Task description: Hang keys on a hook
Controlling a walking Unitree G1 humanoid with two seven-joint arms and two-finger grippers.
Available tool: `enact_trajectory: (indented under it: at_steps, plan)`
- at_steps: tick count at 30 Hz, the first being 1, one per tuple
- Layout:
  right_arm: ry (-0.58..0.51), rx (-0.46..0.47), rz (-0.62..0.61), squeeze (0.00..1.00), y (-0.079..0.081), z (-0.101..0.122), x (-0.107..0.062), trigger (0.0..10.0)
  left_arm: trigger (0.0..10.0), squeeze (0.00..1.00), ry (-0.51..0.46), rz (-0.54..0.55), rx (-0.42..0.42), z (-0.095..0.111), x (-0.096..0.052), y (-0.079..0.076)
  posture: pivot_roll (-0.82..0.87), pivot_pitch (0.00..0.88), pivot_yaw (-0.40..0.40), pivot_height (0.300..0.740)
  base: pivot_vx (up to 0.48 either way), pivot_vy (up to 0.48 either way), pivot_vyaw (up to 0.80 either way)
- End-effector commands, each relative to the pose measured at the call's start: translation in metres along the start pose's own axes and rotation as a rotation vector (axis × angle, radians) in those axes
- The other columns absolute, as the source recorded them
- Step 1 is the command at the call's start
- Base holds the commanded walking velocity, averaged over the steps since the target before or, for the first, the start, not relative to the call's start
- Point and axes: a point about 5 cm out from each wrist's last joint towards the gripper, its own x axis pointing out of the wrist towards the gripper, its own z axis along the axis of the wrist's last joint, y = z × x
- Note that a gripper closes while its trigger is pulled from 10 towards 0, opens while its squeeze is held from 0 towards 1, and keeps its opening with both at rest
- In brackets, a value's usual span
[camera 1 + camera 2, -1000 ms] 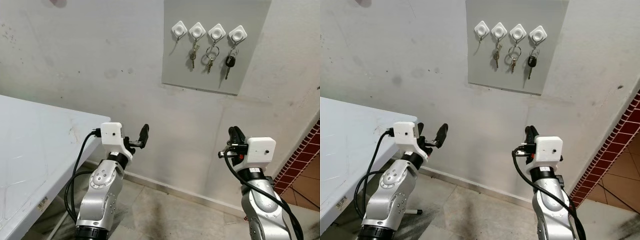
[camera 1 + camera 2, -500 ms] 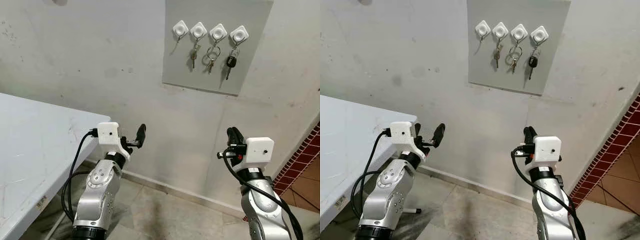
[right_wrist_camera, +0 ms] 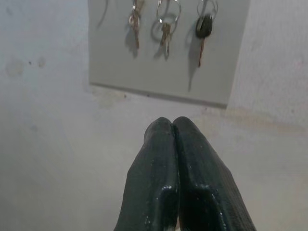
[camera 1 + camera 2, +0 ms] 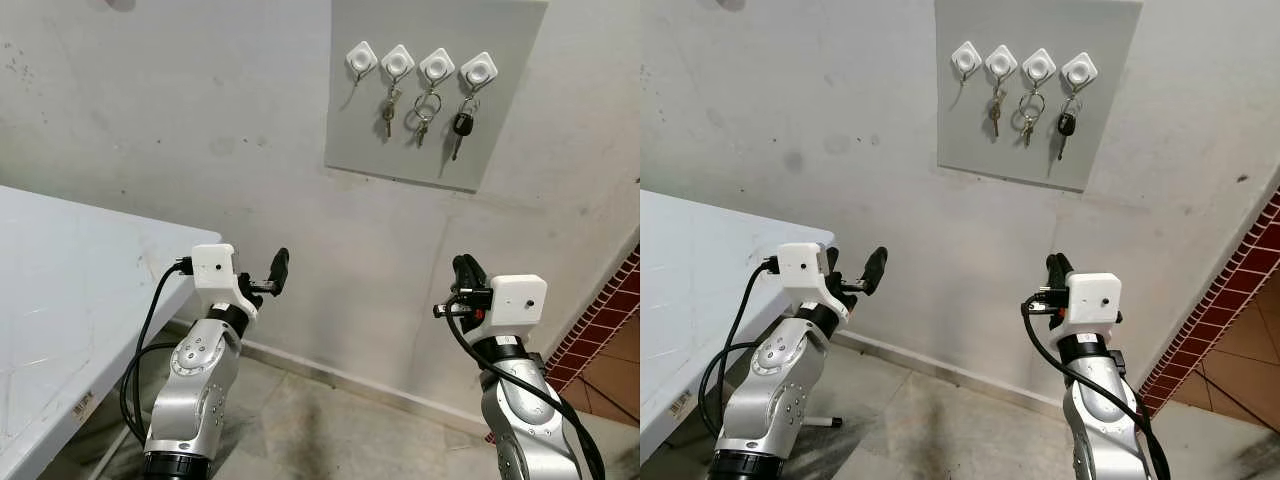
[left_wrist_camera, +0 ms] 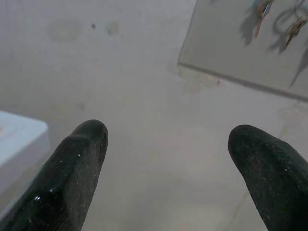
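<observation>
Nearest, both silver arms are raised over a worn, stained tile floor [image 4: 330, 430]. The left hand [image 4: 262, 280] is beside the corner of a white tabletop [image 4: 70, 290], its two black fingers [image 5: 77, 168] spread wide apart with nothing between them. The right hand [image 4: 464, 274] is well to the other side, its fingers [image 3: 163, 163] pressed together and holding nothing. A black cable loops from each wrist camera down along its arm.

Beyond the hands stands a rough, pale plaster wall [image 4: 180, 120], blotched and scuffed, meeting the floor at a low skirting. A strip of dark red brick tiling [image 4: 605, 320] runs along the far right.

High on the wall hangs a grey board [image 4: 430, 110] with four white hooks [image 4: 420, 64] in a row. The leftmost hook [image 4: 358, 58] is bare. The next three carry keys [image 4: 424, 112]: a small bunch, a set on a large ring, and a black-headed key [image 4: 460, 126] on the rightmost.
</observation>
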Motion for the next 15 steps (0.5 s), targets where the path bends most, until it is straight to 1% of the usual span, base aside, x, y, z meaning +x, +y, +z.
enact_trajectory:
  at_steps: [1, 15]
  plan:
    - [-0.024, -0.001, 0.011, 0.00, 0.0017, 0.0069, 0.0011, 10.0, 10.0, 0.00, -0.023, 0.002, 0.011, 0.0077, 0.0015, 0.0003, -0.04, 0.000, -0.005, 0.740, 0.307, 0.000, 0.00]
    - [-0.020, 0.002, 0.009, 0.00, 0.0023, 0.0063, 0.0004, 10.0, 10.0, 0.00, -0.025, 0.007, 0.013, 0.0095, 0.0024, 0.0016, -0.03, 0.009, -0.005, 0.740, 0.325, 0.000, 0.00]
